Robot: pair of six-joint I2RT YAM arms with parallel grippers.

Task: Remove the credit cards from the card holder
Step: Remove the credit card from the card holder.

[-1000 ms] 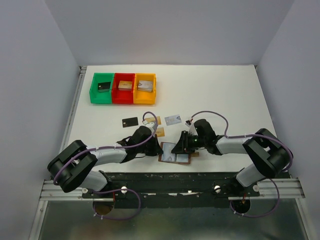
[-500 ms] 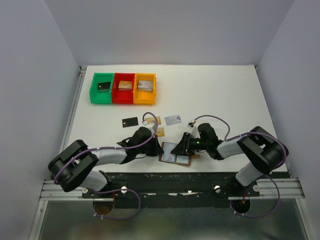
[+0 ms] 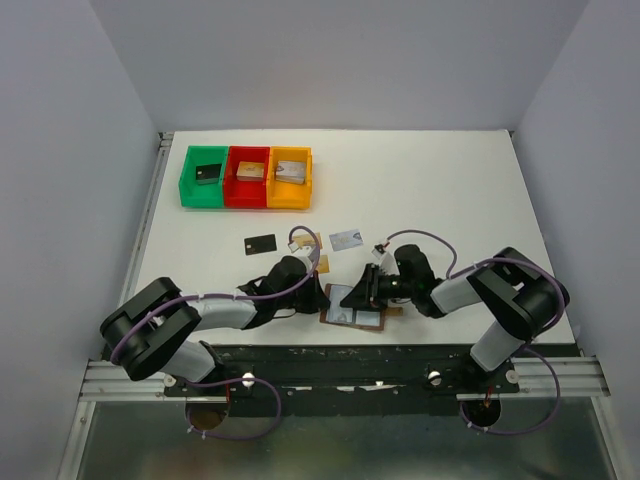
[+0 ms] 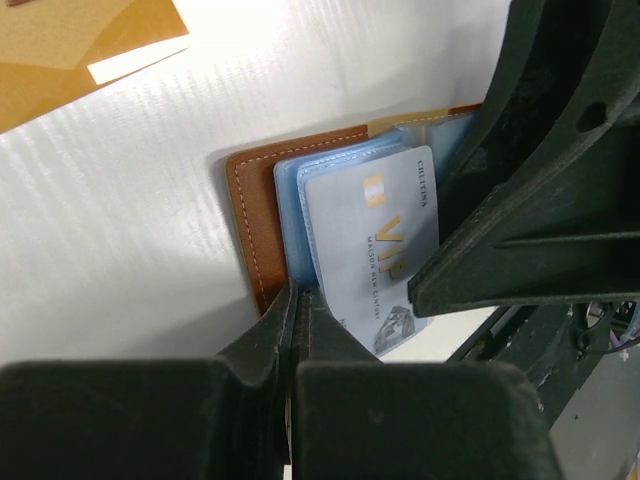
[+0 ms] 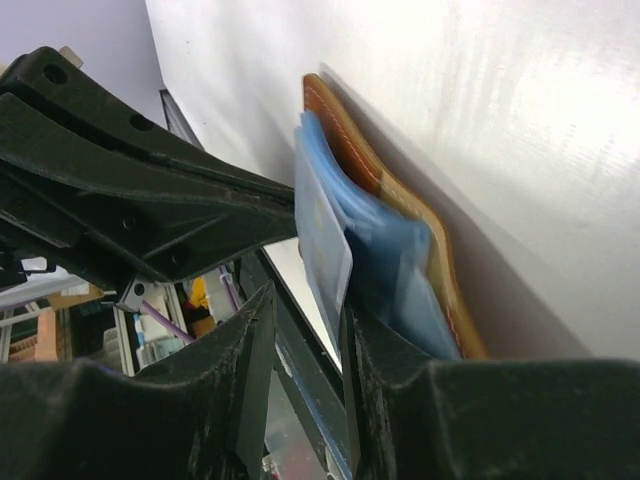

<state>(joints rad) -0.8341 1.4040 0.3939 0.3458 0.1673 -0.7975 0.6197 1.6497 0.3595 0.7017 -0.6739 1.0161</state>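
Since a second ago the right arm has folded inward, its elbow drawn nearer its base, and both wrists crowd closer over the near middle of the counter (image 3: 450,190). That counter is a smooth matt white sheet. At its far left stands a row of three boxy plastic bins (image 3: 247,201), green, red and orange.

The card holder (image 3: 356,318) lies open and flat near the counter's front edge between the two arms, its long axis running left to right. The left wrist view shows what the top view cannot: tan leather with pale stitching along a rounded border, and glossy blue-grey pockets layered inside.

A silvery VIP card (image 4: 375,250), thin and stiff, stands partly out of a pocket. The right wrist view shows it edge-on, angled up off the leather.

The left gripper (image 4: 297,305) is closed to a thin slit at the holder's near edge; whether it pinches a pocket leaf is unclear. The right gripper (image 5: 305,345) is narrow, with the VIP card's lower edge in the gap but not yet gripped.

Farther back lie a black card (image 3: 260,243), a loose silvery card (image 3: 346,238) and gold cards (image 3: 320,264), all flat.
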